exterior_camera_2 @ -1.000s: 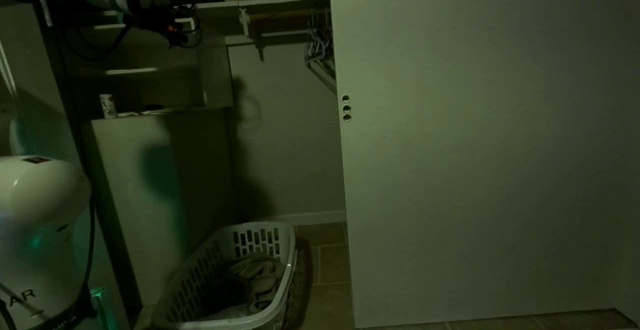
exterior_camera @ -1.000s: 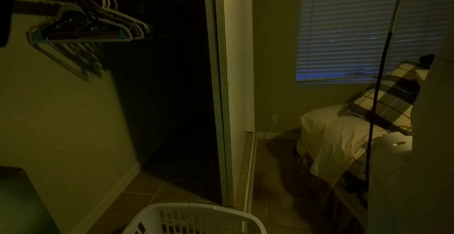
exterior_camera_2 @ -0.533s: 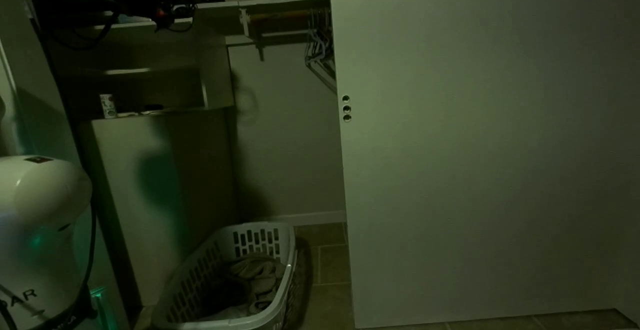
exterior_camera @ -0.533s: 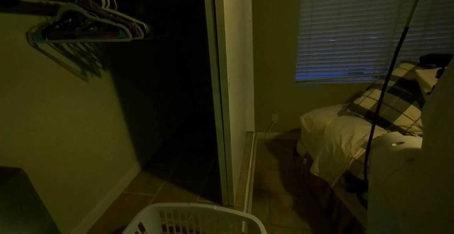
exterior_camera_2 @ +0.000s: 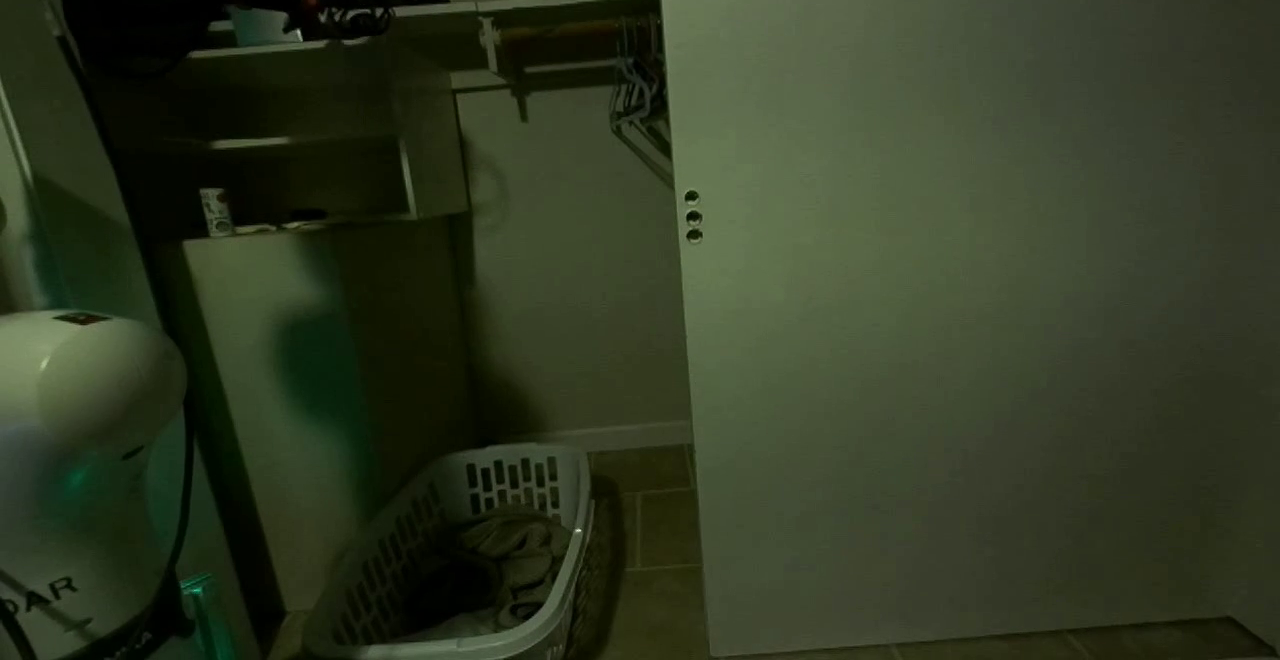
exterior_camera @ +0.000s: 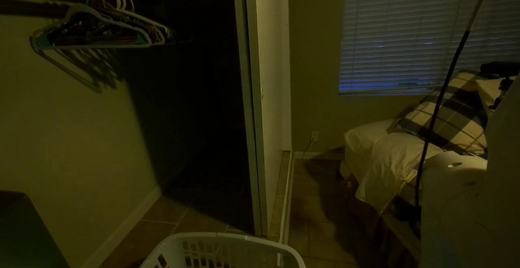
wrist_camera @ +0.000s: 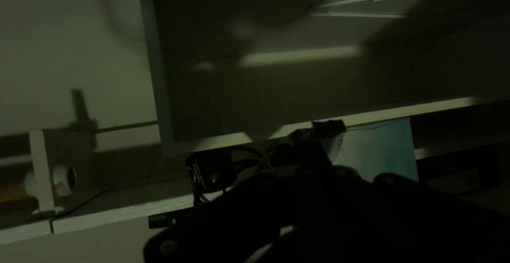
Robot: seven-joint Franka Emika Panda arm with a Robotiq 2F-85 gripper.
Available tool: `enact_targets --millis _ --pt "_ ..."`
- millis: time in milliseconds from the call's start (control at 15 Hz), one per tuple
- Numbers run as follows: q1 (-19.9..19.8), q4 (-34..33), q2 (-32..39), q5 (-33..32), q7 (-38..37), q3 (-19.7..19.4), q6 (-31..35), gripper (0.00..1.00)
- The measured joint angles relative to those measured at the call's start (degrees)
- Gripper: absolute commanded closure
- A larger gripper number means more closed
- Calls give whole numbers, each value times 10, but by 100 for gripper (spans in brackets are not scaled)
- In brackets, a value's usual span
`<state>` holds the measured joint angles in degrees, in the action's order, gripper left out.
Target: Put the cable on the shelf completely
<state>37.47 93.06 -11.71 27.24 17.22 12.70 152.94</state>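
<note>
Left to right from the wrist view's centre: the shelf (wrist_camera: 127,213) shows a pale edge at eight o'clock; the cable (wrist_camera: 244,164) loops near six, apparently spilling past the edge; my claw (wrist_camera: 314,137) sits past three, too dark for me to tell whether it grips anything; a pale blue thing (wrist_camera: 378,147) crowds beyond; loose overhang could drag the cable off, or a snagged loop follow my retreat; space before the cubby (wrist_camera: 259,95), toward one, looks roomiest.

- Plain pale closet wall (exterior_camera_2: 590,340), dimly lit.
- Brown tiled floor (exterior_camera_2: 667,530) below it.
- A bluish-grey slatted window blind (exterior_camera: 406,36) hangs behind a bed with white bedding (exterior_camera: 380,150).
</note>
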Motion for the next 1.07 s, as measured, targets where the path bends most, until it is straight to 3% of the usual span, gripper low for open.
enact_targets --millis 533,1067 --pt "-25 -129 85 -15 -17 36 -23 100" --pt "-49 -301 221 -134 -111 89 -90 100"
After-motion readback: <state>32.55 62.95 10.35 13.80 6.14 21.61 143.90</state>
